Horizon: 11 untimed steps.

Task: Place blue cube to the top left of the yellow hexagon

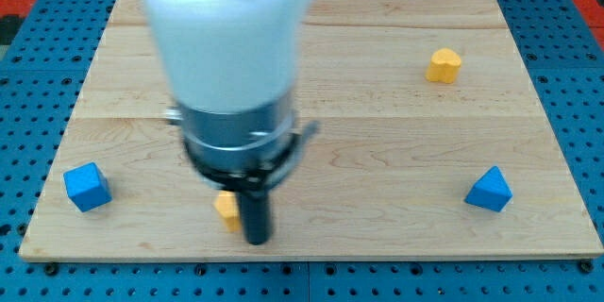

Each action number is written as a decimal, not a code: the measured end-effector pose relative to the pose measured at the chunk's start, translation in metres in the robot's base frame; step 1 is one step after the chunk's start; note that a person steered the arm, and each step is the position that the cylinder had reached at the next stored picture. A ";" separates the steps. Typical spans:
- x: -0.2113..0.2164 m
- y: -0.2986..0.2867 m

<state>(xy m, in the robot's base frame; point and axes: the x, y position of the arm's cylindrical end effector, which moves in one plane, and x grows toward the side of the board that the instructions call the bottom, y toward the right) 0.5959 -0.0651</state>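
Note:
The blue cube (pixel 87 187) sits near the board's bottom left corner. A yellow heart (pixel 443 64) sits at the upper right of the board. My tip (pixel 257 240) is near the board's bottom edge, left of centre, well to the right of the blue cube and right beside the hexagon. The small yellow hexagon (pixel 226 208) lies just left of the rod, partly hidden by it.
A blue triangular block (pixel 489 191) sits at the lower right of the wooden board (pixel 377 151). The arm's white and black body (pixel 231 75) covers the upper left middle of the board. A blue pegboard surrounds the board.

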 end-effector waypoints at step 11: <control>-0.133 -0.142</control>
